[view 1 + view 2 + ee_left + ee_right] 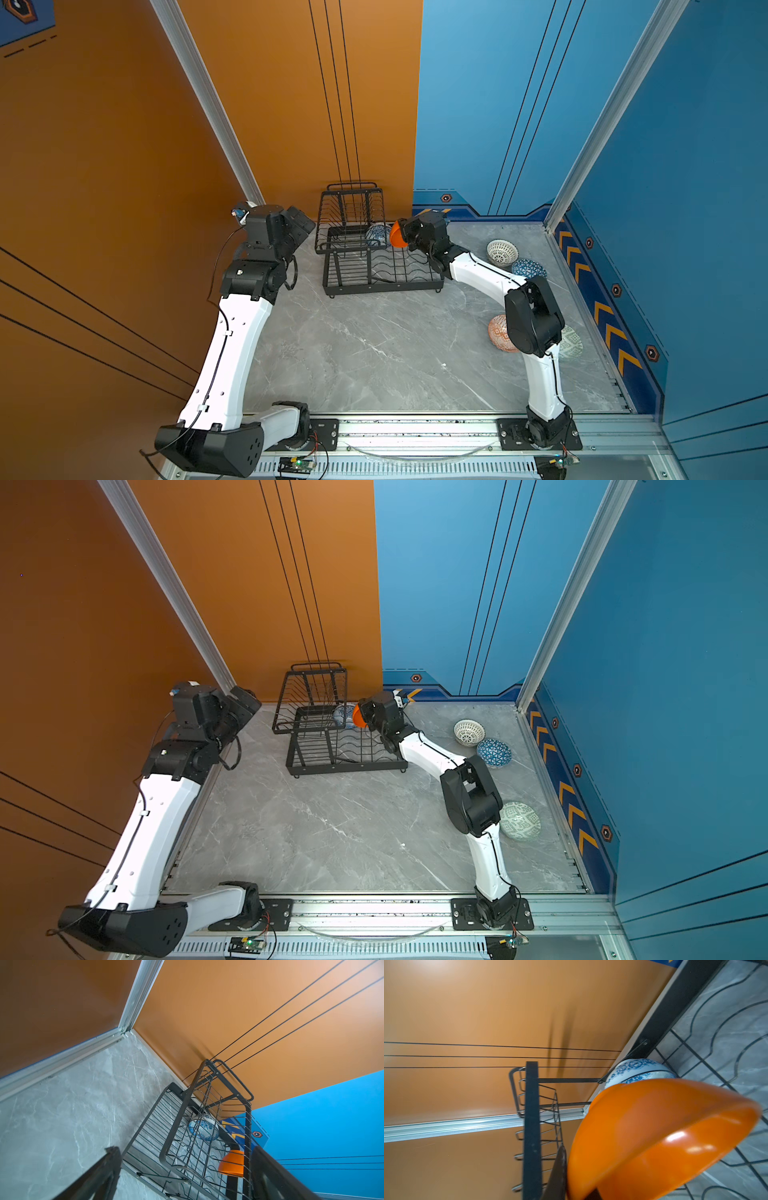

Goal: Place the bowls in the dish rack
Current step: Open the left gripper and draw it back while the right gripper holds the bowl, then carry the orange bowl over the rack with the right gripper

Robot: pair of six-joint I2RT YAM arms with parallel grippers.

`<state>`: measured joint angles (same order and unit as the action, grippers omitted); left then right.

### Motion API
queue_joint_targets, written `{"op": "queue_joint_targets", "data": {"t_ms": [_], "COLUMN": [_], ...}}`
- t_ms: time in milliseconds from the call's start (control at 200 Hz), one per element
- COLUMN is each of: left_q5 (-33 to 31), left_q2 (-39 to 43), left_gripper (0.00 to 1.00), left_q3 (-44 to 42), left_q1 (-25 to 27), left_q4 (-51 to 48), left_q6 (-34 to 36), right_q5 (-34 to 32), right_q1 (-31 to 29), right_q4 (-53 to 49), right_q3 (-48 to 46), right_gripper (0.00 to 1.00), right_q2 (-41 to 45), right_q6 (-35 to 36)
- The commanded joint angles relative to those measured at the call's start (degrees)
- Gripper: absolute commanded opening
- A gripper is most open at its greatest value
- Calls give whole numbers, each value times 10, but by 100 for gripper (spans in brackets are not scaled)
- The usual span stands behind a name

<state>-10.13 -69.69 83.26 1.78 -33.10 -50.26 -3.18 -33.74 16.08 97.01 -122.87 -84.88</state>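
Right gripper (571, 1184) clamps orange bowl (654, 1136), fingers (557, 1172) mostly cut off; floral bowl (633, 1066) just beyond. Left gripper (185, 1176) gapes empty. Elbow (534, 320) half hides orange-white bowl (498, 332) in a top view.

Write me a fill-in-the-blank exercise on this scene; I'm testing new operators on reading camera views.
The right end effector grips the held bowl, which is plain ____.
The racked bowl has a blue ____ pattern.
The left end effector is ____ and empty.
Loose bowls on the table number ____.
Missing words: orange; floral; open; four.
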Motion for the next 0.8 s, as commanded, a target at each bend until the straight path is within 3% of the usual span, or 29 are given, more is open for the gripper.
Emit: {"op": "queue_joint_targets", "data": {"t_ms": [0, 796], "left_q5": [96, 109], "left_q2": [5, -20], "left_gripper": [98, 98], "left_q3": [-9, -15], "left_q1": [-37, -56], "left_q4": [-11, -28], "left_q6": [-45, -38], "right_q5": [-61, -93], "right_q1": [-13, -35], "right_q4": [43, 18], "right_q3": [12, 216], "right_gripper": [0, 0], "right_q2": [-25, -204], "right_q6": [-1, -56]}}
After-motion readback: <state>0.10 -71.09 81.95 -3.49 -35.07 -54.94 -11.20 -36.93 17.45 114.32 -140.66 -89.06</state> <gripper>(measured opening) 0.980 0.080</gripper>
